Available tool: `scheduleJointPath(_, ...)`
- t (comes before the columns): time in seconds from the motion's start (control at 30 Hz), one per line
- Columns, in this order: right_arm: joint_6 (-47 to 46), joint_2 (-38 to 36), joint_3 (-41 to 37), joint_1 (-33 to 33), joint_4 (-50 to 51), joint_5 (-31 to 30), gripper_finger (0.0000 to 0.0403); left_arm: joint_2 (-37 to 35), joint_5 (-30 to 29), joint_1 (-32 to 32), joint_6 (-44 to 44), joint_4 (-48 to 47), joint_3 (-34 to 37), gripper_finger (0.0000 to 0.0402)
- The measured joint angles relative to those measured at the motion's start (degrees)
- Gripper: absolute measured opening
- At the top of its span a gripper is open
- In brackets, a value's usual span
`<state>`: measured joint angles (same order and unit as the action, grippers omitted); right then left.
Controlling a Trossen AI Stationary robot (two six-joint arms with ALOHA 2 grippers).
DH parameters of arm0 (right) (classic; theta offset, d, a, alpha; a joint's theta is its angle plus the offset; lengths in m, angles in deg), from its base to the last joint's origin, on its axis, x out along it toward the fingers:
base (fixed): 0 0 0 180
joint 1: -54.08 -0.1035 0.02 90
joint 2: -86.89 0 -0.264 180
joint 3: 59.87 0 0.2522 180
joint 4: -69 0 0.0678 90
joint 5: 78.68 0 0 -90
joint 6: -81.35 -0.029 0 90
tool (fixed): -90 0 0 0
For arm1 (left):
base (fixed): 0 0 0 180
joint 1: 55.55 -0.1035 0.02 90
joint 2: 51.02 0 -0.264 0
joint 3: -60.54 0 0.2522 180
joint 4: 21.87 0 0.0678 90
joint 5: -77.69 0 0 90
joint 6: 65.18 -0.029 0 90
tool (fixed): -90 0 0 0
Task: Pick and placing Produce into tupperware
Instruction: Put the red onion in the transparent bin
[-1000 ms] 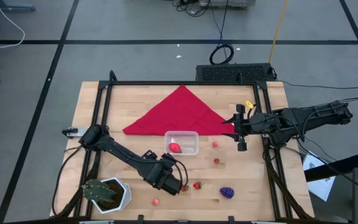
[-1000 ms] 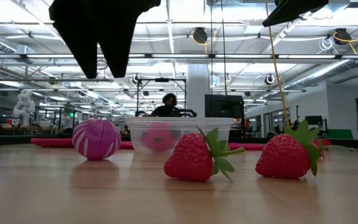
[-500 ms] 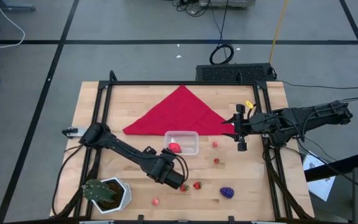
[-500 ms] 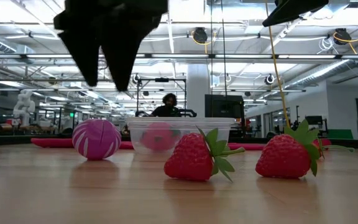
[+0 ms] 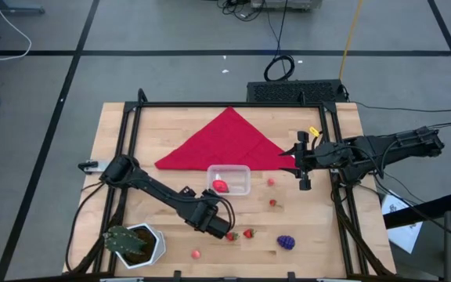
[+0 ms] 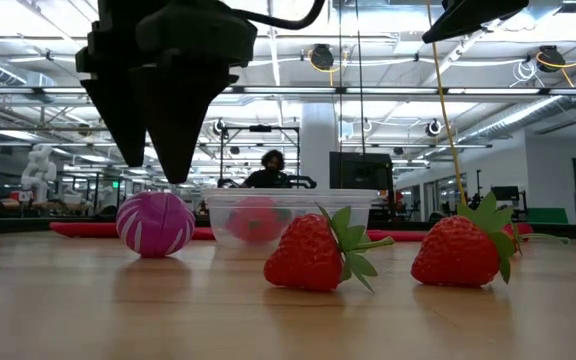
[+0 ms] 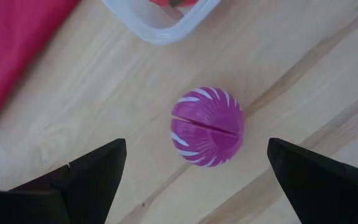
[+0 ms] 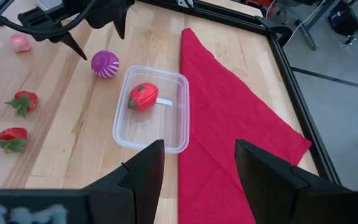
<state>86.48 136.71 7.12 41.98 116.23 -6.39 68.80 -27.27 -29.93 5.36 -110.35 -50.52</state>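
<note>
A purple ball with white stripes (image 7: 207,127) lies on the wooden table, near the clear tupperware (image 5: 229,180). A red fruit (image 8: 143,96) lies inside the tupperware. My left gripper (image 7: 196,143) points down, open, just above the ball (image 6: 155,223) with one finger to each side, touching nothing. The arm hides the ball in the high view. Two strawberries (image 6: 313,250) (image 6: 458,250) lie nearby on the table. My right gripper (image 8: 197,180) hangs open above the table's right side (image 5: 302,166), with nothing in it.
A red triangular cloth (image 5: 225,141) lies beyond the tupperware. A green plant in a white pot (image 5: 135,244) stands at the near left corner. More strawberries (image 5: 273,203), a purple grape bunch (image 5: 286,242) and a small pink ball (image 5: 196,254) are scattered toward the near right.
My left gripper has come down toward the purple ball, staying open, and its fingertips now hang just above the ball. The ball and the other fruits have not moved.
</note>
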Motion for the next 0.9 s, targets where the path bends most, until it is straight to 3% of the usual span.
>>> scheduleJointPath(0.13, 0.0, 0.0, 0.0, 0.0, -0.3, 0.0, 0.0187, -2.9, -0.3, 0.0, 0.0, 0.6, 0.1, 0.0397)
scheduleJointPath(0.33, 0.0, 0.0, 0.0, 0.0, -0.3, 0.0, 0.0187, -12.7, -1.7, 0.2, 0.1, 0.1, 0.1, 0.0397)
scheduleJointPath(0.57, -1.8, 0.0, 0.0, 0.0, -0.5, 0.0, 0.0187, -22.3, -2.4, -1.1, 4.0, -9.3, 0.6, 0.0397)
scheduleJointPath(0.7, -3.1, 0.0, 0.0, 0.0, -0.4, 0.0, 0.0187, -27.1, -3.8, -1.4, 0.0, 6.8, 6.9, 0.0397)
scheduleJointPath(0.8, -2.9, 0.0, 0.0, 0.0, -0.4, 0.0, 0.0187, -28.3, 1.4, -1.6, -2.7, 18.6, 14.8, 0.0397)
scheduleJointPath(0.9, -2.9, 0.0, 0.0, 0.0, -0.5, 0.0, 0.0187, -28.4, 6.2, -2.3, -0.6, 23.0, 22.3, 0.0397)
